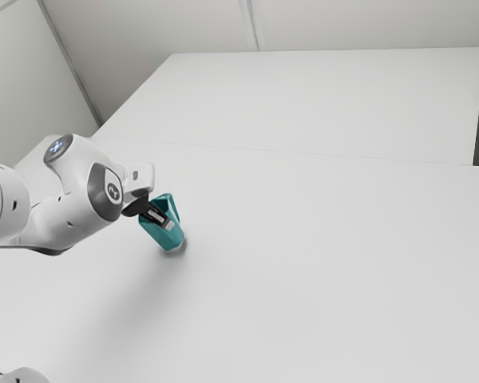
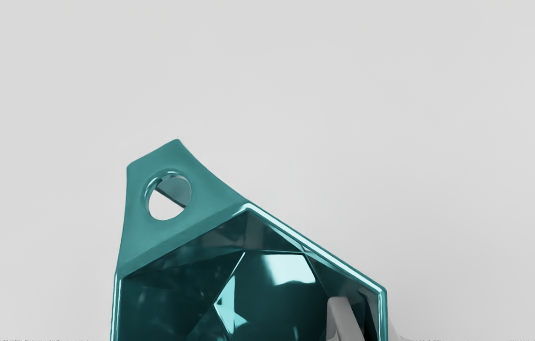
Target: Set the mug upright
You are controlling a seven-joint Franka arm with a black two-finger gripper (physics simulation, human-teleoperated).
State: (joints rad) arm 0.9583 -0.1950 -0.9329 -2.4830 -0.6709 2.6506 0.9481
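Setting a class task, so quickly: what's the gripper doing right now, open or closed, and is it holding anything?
Gripper: closed on the wall of the mug, one finger inside, one outside.

Teal mug, round-holed handle, tool astride its wall

Teal faceted mug, glossy — tilted, at the white table
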